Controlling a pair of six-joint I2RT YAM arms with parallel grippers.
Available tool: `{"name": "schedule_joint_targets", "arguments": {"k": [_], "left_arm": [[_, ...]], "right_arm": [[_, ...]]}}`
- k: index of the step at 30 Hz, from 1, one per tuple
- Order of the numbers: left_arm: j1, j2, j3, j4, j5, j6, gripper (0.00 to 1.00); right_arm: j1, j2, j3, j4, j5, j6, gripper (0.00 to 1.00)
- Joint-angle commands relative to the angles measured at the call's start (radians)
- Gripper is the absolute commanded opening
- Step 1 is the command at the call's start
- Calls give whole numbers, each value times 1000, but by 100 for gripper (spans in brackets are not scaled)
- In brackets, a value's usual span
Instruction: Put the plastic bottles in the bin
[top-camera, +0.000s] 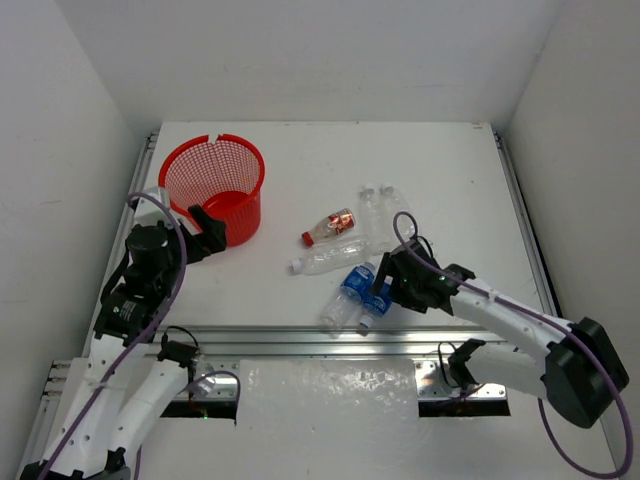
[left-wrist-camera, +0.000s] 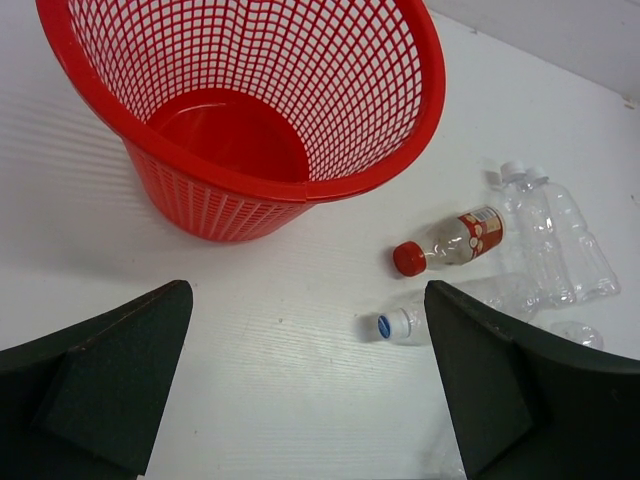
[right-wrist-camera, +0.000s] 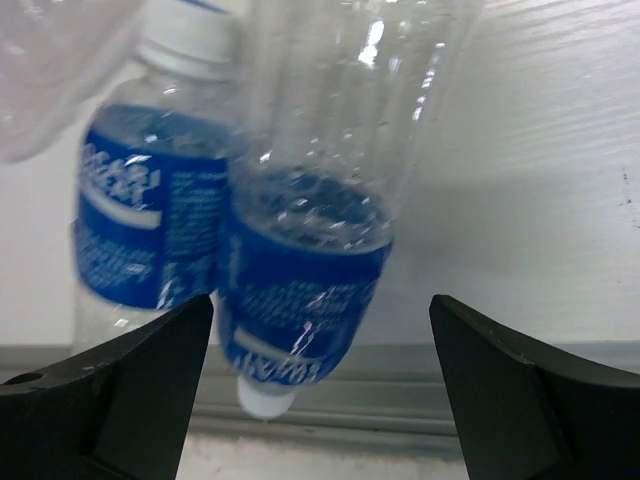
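Observation:
The red mesh bin (top-camera: 212, 185) stands at the back left and is empty inside in the left wrist view (left-wrist-camera: 240, 130). My left gripper (top-camera: 212, 232) is open and empty just in front of it (left-wrist-camera: 308, 300). Several bottles lie mid-table: a red-capped one (top-camera: 330, 226) (left-wrist-camera: 450, 240), a plain one (top-camera: 328, 259) (left-wrist-camera: 400, 325), two plain ones side by side (top-camera: 378, 212) (left-wrist-camera: 550, 235), and two blue-labelled ones (top-camera: 350, 288) near the front edge. My right gripper (top-camera: 380, 285) is open, its jaws astride one blue-labelled bottle (right-wrist-camera: 300, 290). The other blue-labelled bottle (right-wrist-camera: 140, 230) lies to its left.
A metal rail (top-camera: 300, 340) runs along the table's front edge just past the blue bottles. White walls close in the left, back and right sides. Bare table (top-camera: 440, 180) lies right of the bottles.

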Motion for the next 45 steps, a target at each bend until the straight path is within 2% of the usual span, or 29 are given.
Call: {"name": "schedule_joint_targets", "arguments": {"k": [1,4,8,9,11,12,13,14,16,17,19,21,22,23,24,27,29,32,37,38,41,42,43,44,45], "left_arm": [[-6,4,8,49,23,13,100],[-6,-4,8,52,31,16,100],[-8,-19,25,48,56,23,99],[-6,-31,26,48,65,26,99],[-8,-87,3,94,153,39,99],[-8,-97,3,101,207,27,99],[-8,-98,6,109,337,13,99],[-8,-85,18,114,403,-3,99],[-8,-40,26,144,590,-42,99],[-9,-27,22,170,640,-55,99],[-17,11,3,273,767,-99,100],[-38,56,-3,363,871,-172,100],[-104,111,-6,484,967,-200,100],[-158,137,5,541,983,-219,100],[-295,189,22,589,930,-198,100],[-513,305,141,490,760,-109,100],[-566,364,178,490,719,-112,100],[-575,405,189,508,669,-119,100],[-575,453,193,635,706,-161,98],[-575,464,197,658,704,-170,94],[-575,473,218,665,662,-174,49],[-575,472,230,661,649,-174,27],[-575,470,238,658,636,-174,15],[-575,466,259,634,602,-170,0],[-575,459,273,608,562,-167,0]], "right_arm": [[9,50,-31,95,113,60,88],[9,65,-89,152,142,58,83],[9,56,-163,236,133,26,69],[9,23,-167,210,142,26,60],[9,-48,-178,181,161,-9,49],[10,-97,-183,132,173,-28,38],[10,-211,-180,108,175,-48,32],[10,-271,-173,88,173,-75,26],[13,-431,-135,26,143,-156,19],[15,-476,-121,56,104,-204,19],[13,-551,-95,186,-117,-359,19],[13,-545,-72,271,-349,-480,19],[13,-530,-30,297,-532,-497,19],[13,-487,-8,323,-605,-506,19],[13,-466,26,386,-720,-508,19],[13,-397,63,560,-865,-462,18],[15,-357,90,632,-948,-439,17],[16,-329,113,667,-982,-431,17],[19,-289,127,686,-1011,-427,16],[19,-287,129,687,-1017,-425,17],[19,-309,117,695,-1013,-437,18],[19,-327,113,675,-999,-440,22],[19,-333,113,658,-985,-460,29],[19,-349,113,632,-941,-473,63],[19,-349,116,603,-906,-479,64]]}}
